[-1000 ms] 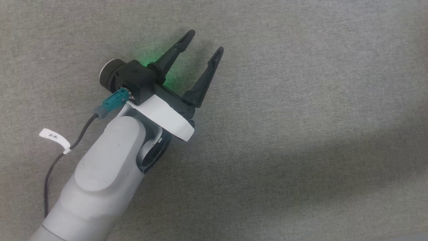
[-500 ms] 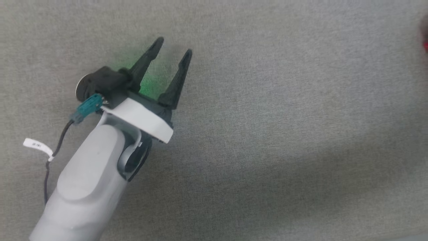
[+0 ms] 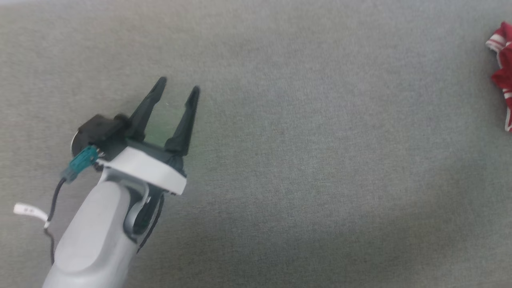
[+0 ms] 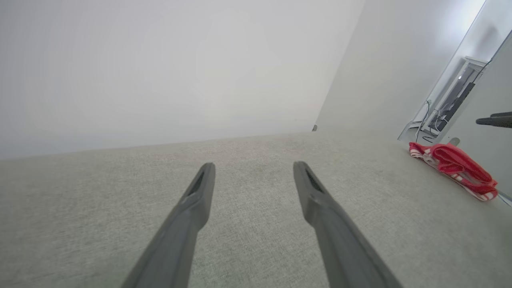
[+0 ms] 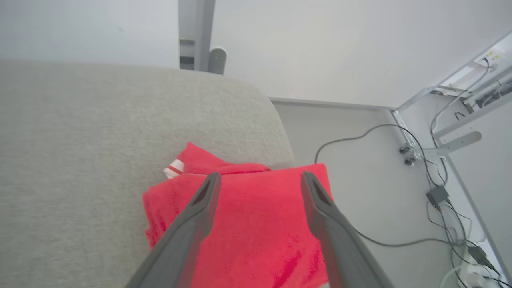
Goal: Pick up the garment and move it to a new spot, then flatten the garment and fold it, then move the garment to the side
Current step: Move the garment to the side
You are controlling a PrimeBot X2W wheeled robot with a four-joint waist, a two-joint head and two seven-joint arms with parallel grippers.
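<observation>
Since the earlier head pictures the whole view has swung to the right. That is the camera turning, not the things moving. The left claw (image 3: pixel 178 84) now shows lower and further left, and a red edge has come in at the right border.

The bench (image 3: pixel 304 160) is the largest thing, a broad grey cloth top with a rounded corner on the right. The garment (image 3: pixel 503 72) lies at that far right corner, well apart from the left claw. In the right wrist view it is a flat red pad with a bit of striped trim at one end, and its outer side seems to reach just over the bench edge. It lies straight on the cloth, and no box, basket or tray is part of this job.

The right claw (image 5: pixel 261 176) hangs over the garment with its fingers wide apart and nothing between them. The left claw hovers over bare bench, fingers also apart and empty.

The garment looks folded and pushed out to one side, so I judge the last step, moving it aside, to be at its end. The next move calls for the right claw to lift straight up and back without catching the cloth. A snag could drag the overhanging side down to the floor (image 5: pixel 372 168), where cables (image 5: pixel 360 140) run.
</observation>
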